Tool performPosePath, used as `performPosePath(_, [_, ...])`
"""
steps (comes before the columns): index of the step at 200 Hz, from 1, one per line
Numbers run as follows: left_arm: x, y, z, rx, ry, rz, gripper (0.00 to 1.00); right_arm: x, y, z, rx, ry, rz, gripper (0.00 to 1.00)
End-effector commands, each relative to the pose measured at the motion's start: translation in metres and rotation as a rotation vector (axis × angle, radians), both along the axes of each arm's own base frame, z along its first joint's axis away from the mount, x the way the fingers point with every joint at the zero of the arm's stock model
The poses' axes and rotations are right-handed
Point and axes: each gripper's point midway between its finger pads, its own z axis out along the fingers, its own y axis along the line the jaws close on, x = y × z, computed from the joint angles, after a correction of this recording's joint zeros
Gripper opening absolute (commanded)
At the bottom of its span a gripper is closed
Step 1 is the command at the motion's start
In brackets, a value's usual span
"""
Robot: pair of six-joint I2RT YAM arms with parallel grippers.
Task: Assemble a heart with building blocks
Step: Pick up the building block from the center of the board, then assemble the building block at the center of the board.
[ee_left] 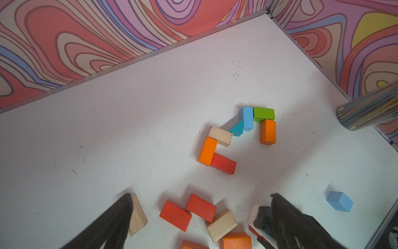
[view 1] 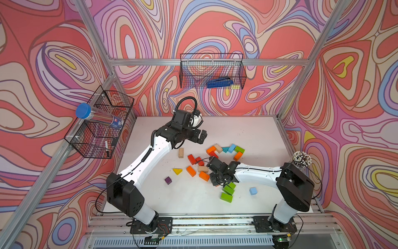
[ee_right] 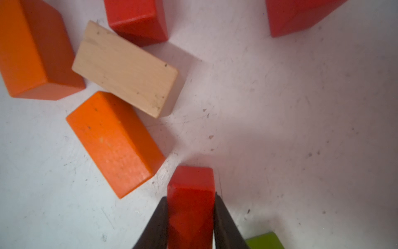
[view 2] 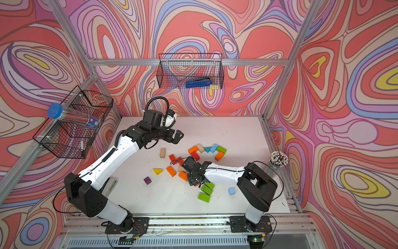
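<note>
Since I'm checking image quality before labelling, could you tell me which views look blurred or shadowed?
Right wrist view: the red block held in the right gripper is soft at the lens, the plain wood block crisper. Left wrist view: fingers of the left gripper smear dark. In both top views: even light, soft shadows.

Coloured blocks [view 2: 213,148] form a partial outline beyond the right arm [view 2: 224,173], green bricks [view 2: 204,197] beside it.
</note>
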Motion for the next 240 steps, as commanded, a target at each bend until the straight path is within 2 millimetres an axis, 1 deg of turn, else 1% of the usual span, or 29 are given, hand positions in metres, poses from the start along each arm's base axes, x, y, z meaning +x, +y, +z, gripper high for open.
performPosePath(1, [-0.006, 0.004, -0.001, 0.017, 0.013, -0.010, 1.00, 0.014, 0.005, 0.016, 0.035, -0.017, 0.111, 0.21])
performPosePath(36, [-0.007, 0.005, 0.002, 0.023, 0.002, -0.010, 1.00, 0.038, -0.011, 0.022, 0.037, -0.002, 0.140, 0.22])
performPosePath(74, [-0.008, 0.005, 0.001, 0.023, 0.004, -0.015, 1.00, 0.062, -0.026, 0.020, 0.015, 0.024, 0.175, 0.21])
performPosePath(93, [-0.008, 0.006, 0.002, 0.026, 0.001, -0.013, 1.00, 0.075, -0.031, 0.027, 0.012, 0.000, 0.186, 0.21])
performPosePath(95, [-0.007, 0.006, 0.002, 0.027, 0.000, -0.011, 1.00, 0.075, -0.031, 0.028, 0.012, -0.001, 0.187, 0.21])
performPosePath(98, [-0.008, 0.006, 0.002, 0.027, 0.002, -0.011, 1.00, 0.076, -0.033, 0.019, -0.003, 0.017, 0.190, 0.21])
performPosePath(106, [-0.008, 0.006, 0.001, 0.028, 0.002, -0.012, 1.00, 0.078, -0.034, 0.016, -0.013, 0.025, 0.197, 0.21])
performPosePath(166, [-0.008, 0.006, 0.000, 0.030, 0.004, -0.016, 1.00, 0.094, -0.043, 0.009, -0.036, 0.028, 0.212, 0.21])
performPosePath(197, [-0.008, 0.005, -0.001, 0.030, 0.008, -0.018, 1.00, 0.100, -0.037, 0.006, -0.025, 0.018, 0.227, 0.21])
performPosePath(212, [-0.008, 0.005, -0.001, 0.028, 0.009, -0.018, 1.00, 0.101, -0.037, 0.003, -0.034, 0.023, 0.239, 0.20])
performPosePath(240, [-0.008, 0.006, -0.001, 0.033, 0.005, -0.017, 1.00, 0.104, -0.036, 0.002, -0.030, 0.016, 0.245, 0.20])
